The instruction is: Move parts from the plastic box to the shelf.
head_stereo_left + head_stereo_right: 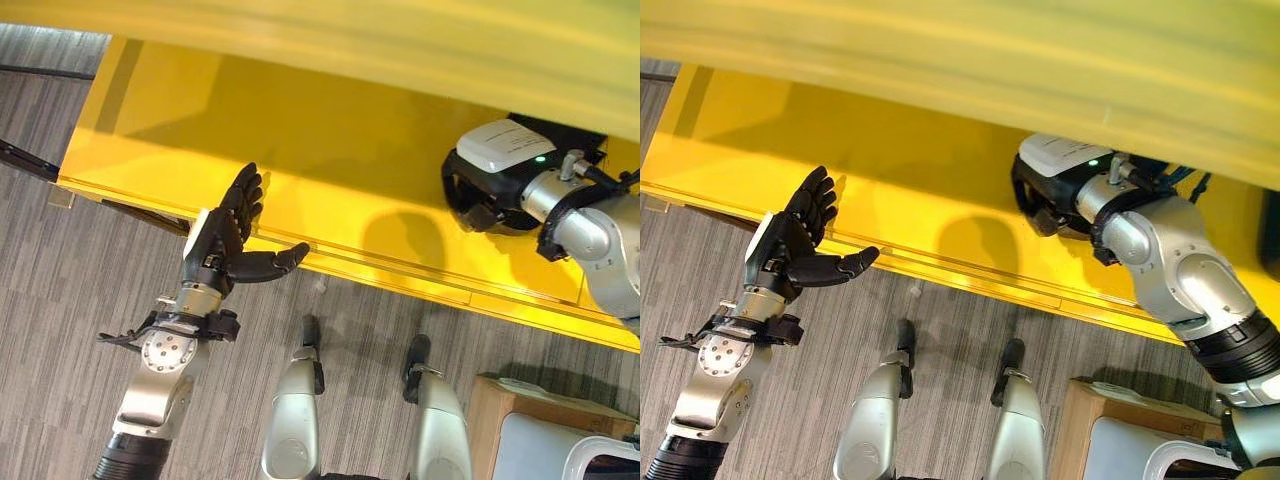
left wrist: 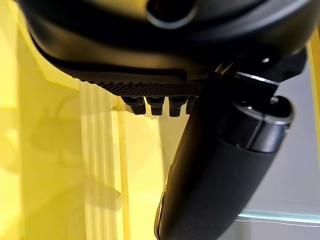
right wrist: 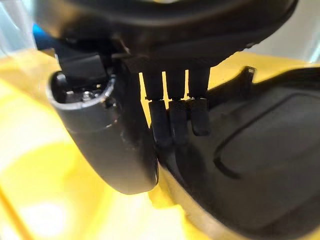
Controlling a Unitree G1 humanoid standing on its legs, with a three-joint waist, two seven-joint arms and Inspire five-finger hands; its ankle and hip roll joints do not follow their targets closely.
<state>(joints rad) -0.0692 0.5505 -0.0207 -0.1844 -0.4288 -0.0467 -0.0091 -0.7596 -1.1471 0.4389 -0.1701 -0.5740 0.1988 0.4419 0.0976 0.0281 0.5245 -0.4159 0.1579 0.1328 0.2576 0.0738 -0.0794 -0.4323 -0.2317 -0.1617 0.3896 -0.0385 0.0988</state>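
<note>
- Nearest, at the lower right and well clear of the shelf's front edge, stands a brown box on the carpet, with a pale grey plastic thing showing just beside it; whether that is the plastic box I cannot tell.
- The left hand hangs at the shelf's front edge, fingers straight and spread, thumb stuck out sideways, grasping nothing. Its wrist view shows the same relaxed fingers above the yellow lip.
- The shelf is a bright yellow board running across the view, with a second yellow level above it. The stretch in front of the left hand is bare.
- Further in, over the shelf's right part, the right hand is reaching onto the board. It bears a white cover on top, and a dark, rounded part lies right against its fingers on the yellow surface.
- In the right wrist view those fingers hang down and curl somewhat against the part's edge, but whether they grasp it or have let go, I cannot tell.
- By my reading, one part is at the shelf, being set down or just placed. Release and withdrawal are what is left for this part; how many more wait in the box cannot be judged.
</note>
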